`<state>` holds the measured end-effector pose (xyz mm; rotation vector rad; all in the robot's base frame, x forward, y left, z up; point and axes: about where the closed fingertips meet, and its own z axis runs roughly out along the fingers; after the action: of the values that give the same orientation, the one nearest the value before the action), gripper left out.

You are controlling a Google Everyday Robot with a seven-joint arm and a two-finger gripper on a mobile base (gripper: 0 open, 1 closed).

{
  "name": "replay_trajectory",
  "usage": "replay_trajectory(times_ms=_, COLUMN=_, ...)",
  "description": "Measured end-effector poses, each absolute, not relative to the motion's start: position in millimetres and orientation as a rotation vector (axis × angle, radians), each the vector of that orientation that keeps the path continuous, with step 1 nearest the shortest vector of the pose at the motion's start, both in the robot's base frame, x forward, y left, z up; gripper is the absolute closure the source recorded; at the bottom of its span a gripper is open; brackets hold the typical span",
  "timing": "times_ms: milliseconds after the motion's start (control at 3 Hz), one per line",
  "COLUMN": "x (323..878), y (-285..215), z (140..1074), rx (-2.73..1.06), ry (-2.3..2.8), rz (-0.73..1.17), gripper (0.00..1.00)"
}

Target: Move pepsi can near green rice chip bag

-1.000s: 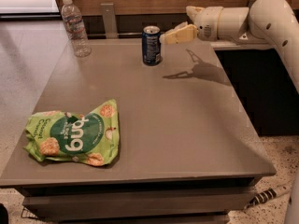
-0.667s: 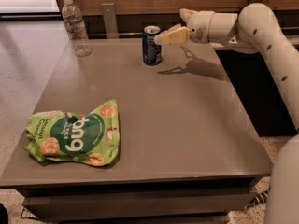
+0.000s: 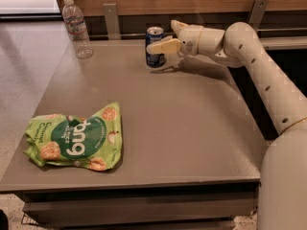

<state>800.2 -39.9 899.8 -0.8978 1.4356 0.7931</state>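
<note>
The pepsi can (image 3: 154, 59) stands upright at the far middle of the grey table (image 3: 192, 128). My gripper (image 3: 162, 35) reaches in from the right at can height and is open. One finger (image 3: 163, 46) lies across the can's front, and the other finger (image 3: 176, 26) is behind its upper right. The green rice chip bag (image 3: 74, 138) lies flat near the table's front left, far from the can.
A clear plastic water bottle (image 3: 76, 28) stands at the table's far left corner. A wooden wall with metal brackets (image 3: 111, 18) runs behind the table. My arm (image 3: 259, 66) spans the table's right side.
My gripper has moved left from beside the can, so its fingers now straddle it. The can, bag and bottle have not moved.
</note>
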Motion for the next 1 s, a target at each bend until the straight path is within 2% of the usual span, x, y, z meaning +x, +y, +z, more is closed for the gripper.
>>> replay_trajectory(times_ms=333, x=795, y=-26, z=888, rx=-0.892, ry=1.428, rz=0.820, gripper=0.16)
replay_trajectory(times_ms=667, x=779, y=-6, z=878, rx=-0.888, ry=1.426, rz=0.847, gripper=0.47)
replay_trajectory(times_ms=1000, x=780, y=-5, z=880, rx=-0.891, ry=1.424, rz=0.847, gripper=0.70)
